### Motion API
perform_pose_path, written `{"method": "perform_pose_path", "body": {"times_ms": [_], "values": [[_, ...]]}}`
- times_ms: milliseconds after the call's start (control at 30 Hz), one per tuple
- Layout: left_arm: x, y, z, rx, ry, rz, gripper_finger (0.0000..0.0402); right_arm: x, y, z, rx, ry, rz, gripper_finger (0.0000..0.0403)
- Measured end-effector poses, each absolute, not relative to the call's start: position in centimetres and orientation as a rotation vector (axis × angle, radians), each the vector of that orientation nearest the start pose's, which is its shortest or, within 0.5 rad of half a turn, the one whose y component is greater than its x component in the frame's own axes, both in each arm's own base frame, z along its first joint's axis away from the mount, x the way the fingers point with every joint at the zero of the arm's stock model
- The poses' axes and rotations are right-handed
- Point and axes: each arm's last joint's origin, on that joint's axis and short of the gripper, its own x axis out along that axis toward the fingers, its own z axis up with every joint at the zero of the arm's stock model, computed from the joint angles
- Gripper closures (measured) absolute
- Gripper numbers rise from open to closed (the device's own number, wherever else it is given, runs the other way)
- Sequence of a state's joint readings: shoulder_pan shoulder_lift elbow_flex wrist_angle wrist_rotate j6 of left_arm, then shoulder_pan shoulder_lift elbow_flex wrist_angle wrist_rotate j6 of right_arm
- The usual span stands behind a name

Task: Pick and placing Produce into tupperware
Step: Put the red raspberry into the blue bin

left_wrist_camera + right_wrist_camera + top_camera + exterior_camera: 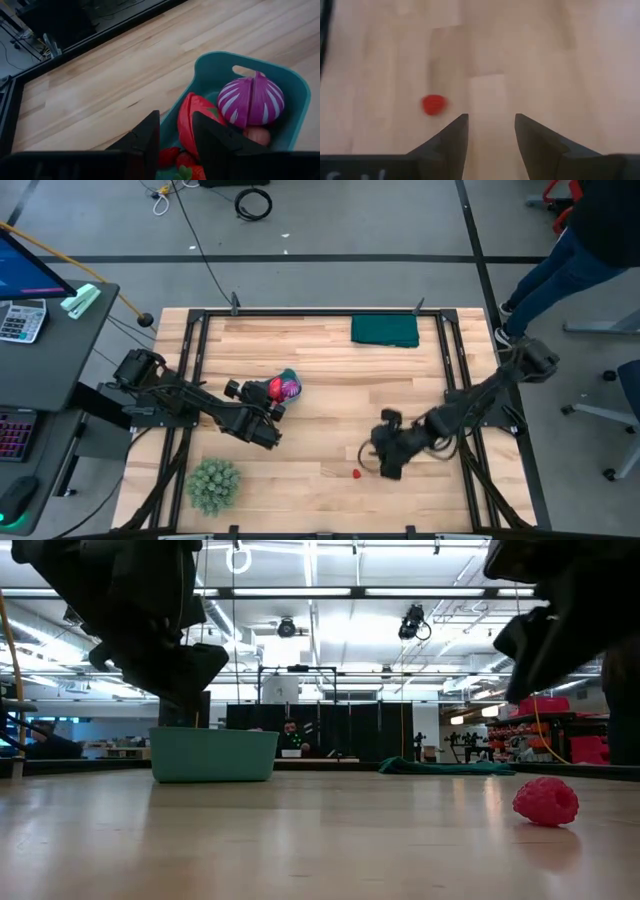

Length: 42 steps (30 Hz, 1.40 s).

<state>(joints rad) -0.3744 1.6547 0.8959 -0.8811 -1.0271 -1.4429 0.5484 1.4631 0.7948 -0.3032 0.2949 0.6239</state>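
From the left of the table: I have the left gripper (pixel 262 418) poised over the tub (pixel 286 387), just above its near rim. Its fingers (pixel 145 137) stand slightly apart with nothing between them. The tub holds a purple onion piece (pixel 252 100), a red pepper-like piece (pixel 192 120) and small strawberries (pixel 167 156), so most of the produce is already packed. Moving right, one red raspberry (pixel 356 475) lies loose on the bare wood toward the front edge, well apart from the tub. The right gripper (pixel 388 457) hangs just beside it, fingers spread and empty. In the right wrist view the raspberry (pixel 434 105) sits off to one side of the open fingers (pixel 455 135), not between them. I judge the right arm much the nearer of the two, so the pick falls to it. The berry is round, with no long axis to align to. In the high view it lies left of the gripper and slightly toward the front edge. I judge a short sideways shift, then a descent, is required. A dark green cloth (pixel 384 330) lies at the far edge, out of the way.
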Motion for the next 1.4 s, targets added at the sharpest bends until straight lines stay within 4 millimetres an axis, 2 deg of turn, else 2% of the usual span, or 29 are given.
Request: {"method": "perform_pose_path", "body": {"times_ms": [167, 267, 400, 567, 767, 967, 1167, 1400], "values": [[24.8, -7.3, 17.2, -0.113, 0.618, 1.102, 0.0271, 25.2, 16.3, 15.1, 0.046, 0.873, 0.049, 0.023], [25.5, -7.5, 19.1, -0.093, 0.618, 1.063, 0.0269, 25.8, 16.7, 13.1, 0.003, 0.896, 0.043, 0.0222], [26.6, -8.0, 21.8, -0.068, 0.612, 1.001, 0.0272, 26.3, 16.6, 11.3, 0.04, 0.928, 0.01, 0.0208], [27.6, -8.6, 23.9, -0.029, 0.609, 0.942, 0.0282, 26.3, 16.6, 11.1, 0.094, 0.95, 0.002, 0.0196], [27.5, -9.1, 24.1, 0.001, 0.624, 0.916, 0.0289, 25.5, 17.6, 11.9, 0.183, 1.019, 0.141, 0.0194], [27.4, -9.2, 24.1, 0.005, 0.626, 0.913, 0.0285, 25.2, 18.7, 12.1, 0.182, 0.995, 0.228, 0.0194], [27.4, -9.2, 24.1, -0.008, 0.619, 0.916, 0.0291, 25.8, 18.3, 11.1, 0.126, 0.948, 0.141, 0.0194], [27.4, -9.5, 24.1, -0.006, 0.618, 0.905, 0.0294, 26.1, 18.2, 11.0, 0.09, 0.909, 0.101, 0.0194]]}}
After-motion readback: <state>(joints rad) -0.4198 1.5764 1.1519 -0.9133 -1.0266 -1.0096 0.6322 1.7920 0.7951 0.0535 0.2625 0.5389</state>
